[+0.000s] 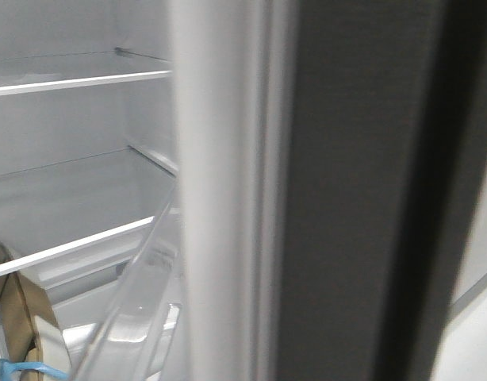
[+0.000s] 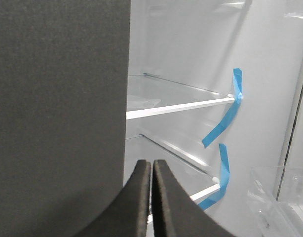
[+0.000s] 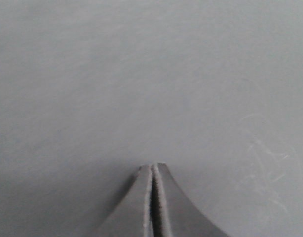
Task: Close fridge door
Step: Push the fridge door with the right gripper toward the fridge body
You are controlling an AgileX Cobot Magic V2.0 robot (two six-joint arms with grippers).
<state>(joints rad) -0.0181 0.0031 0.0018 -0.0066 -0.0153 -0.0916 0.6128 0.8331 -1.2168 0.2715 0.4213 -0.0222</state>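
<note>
Fridge door (image 1: 339, 198) stands partly open, seen almost edge-on in the front view: dark grey outer face to the right, white seal and lining beside it, a clear door bin (image 1: 136, 317) low down. Fridge interior with glass shelves (image 1: 77, 79) shows to the left of it.

Left tool (image 2: 151, 170): fingers pressed together, holding nothing, beside the door's dark edge, blue tape strips (image 2: 225, 118) on the inner wall beyond.

Right tool (image 3: 152, 173): fingers together, empty, tips close against a plain grey face, likely the door's outer panel; whether they actually touch it cannot be told.

Step in hand, by my reading: pushing the door shut. Best done with closed tips flat on the outer face, far from the hinge, steady pressure along the door's swing. Left tool should clear the gap first or risk being pinched.
</note>
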